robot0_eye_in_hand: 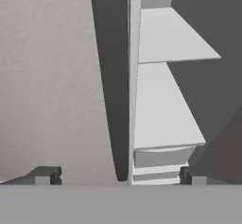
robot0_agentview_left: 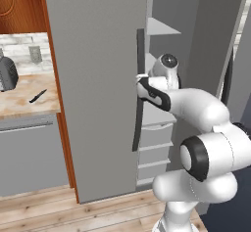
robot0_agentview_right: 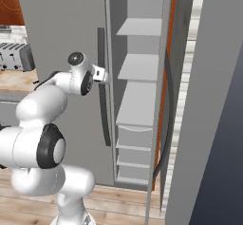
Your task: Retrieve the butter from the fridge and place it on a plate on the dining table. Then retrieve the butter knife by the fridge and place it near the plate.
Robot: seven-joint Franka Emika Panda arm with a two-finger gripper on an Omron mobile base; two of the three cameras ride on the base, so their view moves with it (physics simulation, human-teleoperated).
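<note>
Kitchen cabinetry frames the fridge (robot0_agentview_left: 98,79) in the left base view; the knife (robot0_agentview_left: 37,96) is seen at nine o'clock on the bench (robot0_agentview_left: 24,104).

From the right base view, the hand (robot0_agentview_right: 105,76) is held level at the handle (robot0_agentview_right: 102,91), beside bare shelves (robot0_agentview_right: 140,67).

In the hand view, fingertips (robot0_eye_in_hand: 45,175) are spread fully, holding nothing. Butter cannot be seen; retrieval is judged barely begun, and a wider opening is probably needed.
</note>
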